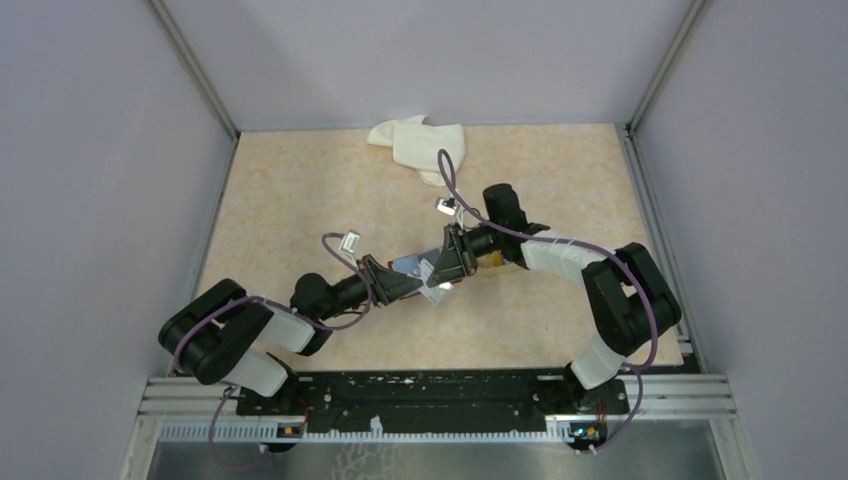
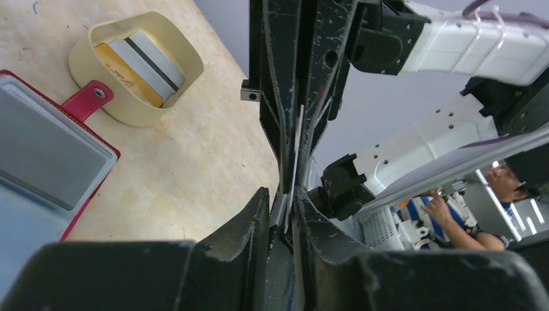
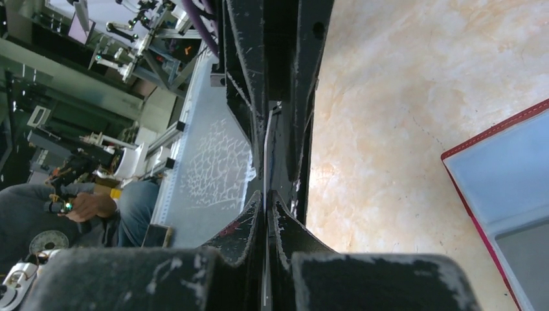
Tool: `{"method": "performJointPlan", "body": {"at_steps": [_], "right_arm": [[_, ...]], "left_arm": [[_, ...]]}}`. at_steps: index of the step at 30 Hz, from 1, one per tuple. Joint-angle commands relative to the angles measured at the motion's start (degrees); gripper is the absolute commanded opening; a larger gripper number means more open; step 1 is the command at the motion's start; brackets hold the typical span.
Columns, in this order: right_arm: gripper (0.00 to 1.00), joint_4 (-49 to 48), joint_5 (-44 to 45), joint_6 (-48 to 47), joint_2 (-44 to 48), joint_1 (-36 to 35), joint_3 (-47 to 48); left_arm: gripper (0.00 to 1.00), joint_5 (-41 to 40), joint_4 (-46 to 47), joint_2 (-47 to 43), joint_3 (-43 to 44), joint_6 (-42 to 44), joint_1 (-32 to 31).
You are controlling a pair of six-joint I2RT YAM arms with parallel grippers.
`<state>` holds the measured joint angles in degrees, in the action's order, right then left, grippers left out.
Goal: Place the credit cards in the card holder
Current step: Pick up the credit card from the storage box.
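The card holder lies open on the table, dark red with clear pockets and a snap tab; in the right wrist view it shows as card holder. My right gripper is shut on a thin credit card, seen edge-on as a pale line, credit card. My left gripper meets it tip to tip, its jaws a little apart on either side of that card's free edge. Seen from above, left gripper and right gripper meet over the holder. More credit cards lie in a beige tray.
The beige tray sits just behind my right gripper. A crumpled white cloth lies at the far edge of the table. Grey walls close in the table on three sides.
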<state>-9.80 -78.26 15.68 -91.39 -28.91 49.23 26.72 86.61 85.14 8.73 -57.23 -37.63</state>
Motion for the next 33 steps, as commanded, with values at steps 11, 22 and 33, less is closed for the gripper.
{"method": "performJointPlan", "body": {"at_steps": [11,22,33], "right_arm": [[0.28,26.36,5.49,-23.43,-2.83,-1.85,10.66],[0.00,25.49,3.13,-23.60,-2.69,-4.49,11.28],[0.00,-11.23,3.67,4.99,1.59,-4.45,-0.81]], "left_arm": [[0.00,4.26,6.49,-7.58,-1.10,4.04,3.12],[0.34,5.67,-6.77,-14.38,0.40,6.72,4.10],[0.41,2.25,8.78,-11.74,-2.98,2.36,4.14]]}}
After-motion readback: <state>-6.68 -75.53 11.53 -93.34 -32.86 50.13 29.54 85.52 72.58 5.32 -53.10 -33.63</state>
